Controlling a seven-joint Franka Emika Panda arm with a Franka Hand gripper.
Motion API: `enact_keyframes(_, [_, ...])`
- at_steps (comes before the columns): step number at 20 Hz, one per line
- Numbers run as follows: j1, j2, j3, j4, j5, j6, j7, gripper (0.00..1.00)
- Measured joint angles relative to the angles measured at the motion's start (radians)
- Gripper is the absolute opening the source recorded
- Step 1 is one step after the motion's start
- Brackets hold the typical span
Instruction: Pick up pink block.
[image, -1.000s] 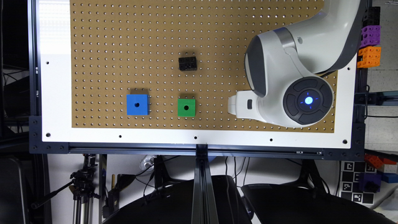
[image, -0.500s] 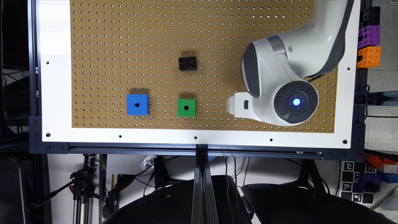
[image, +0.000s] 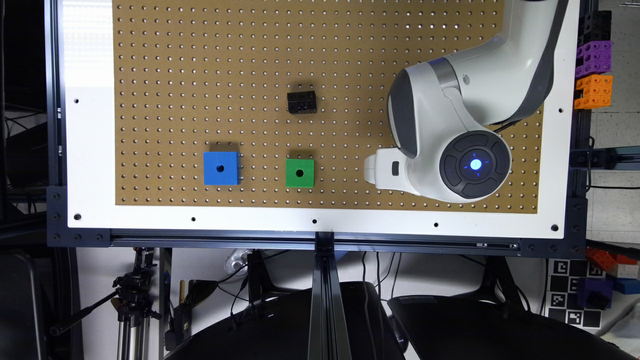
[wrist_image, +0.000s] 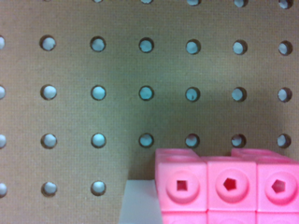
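The pink block (wrist_image: 229, 186) is a bright pink studded brick, seen very close in the wrist view, lying on the brown pegboard (wrist_image: 117, 70). A pale grey flat part (wrist_image: 138, 203) sits right against one of its sides. In the exterior view the arm's big white wrist housing covers the spot where the block lies, so the block is hidden there. My gripper (image: 381, 171) shows as a white part low over the board, toward the exterior view's right, near the front edge.
A black studded brick (image: 302, 102) sits mid-board. A green cube (image: 300, 173) and a blue cube (image: 221, 168) stand near the front edge, to the exterior view's left of the gripper. Purple and orange bricks (image: 593, 75) hang off the board's right side.
The arm has come down a little over the last second, most of it early on. The cubes and the black brick have not moved.
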Motion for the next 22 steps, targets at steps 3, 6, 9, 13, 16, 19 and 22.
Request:
enact_keyframes(3, [0.000, 0.000, -0.001, 0.000, -0.0004, -0.003, 0.000, 0.00])
enact_keyframes(6, [0.000, -0.003, -0.002, 0.000, -0.0007, -0.005, 0.000, 0.00])
enact_keyframes(9, [-0.001, -0.028, -0.002, 0.000, -0.0009, -0.029, 0.000, 0.00])
enact_keyframes(13, [-0.001, -0.078, -0.002, -0.001, -0.0009, -0.090, 0.000, 0.00])
enact_keyframes(16, [-0.001, -0.097, -0.002, -0.001, -0.0009, -0.108, 0.000, 0.00])
enact_keyframes(19, [-0.001, -0.127, -0.002, 0.000, -0.0009, -0.137, 0.000, 0.00])
enact_keyframes(22, [-0.001, -0.177, -0.002, 0.000, -0.0009, -0.186, 0.000, 0.00])
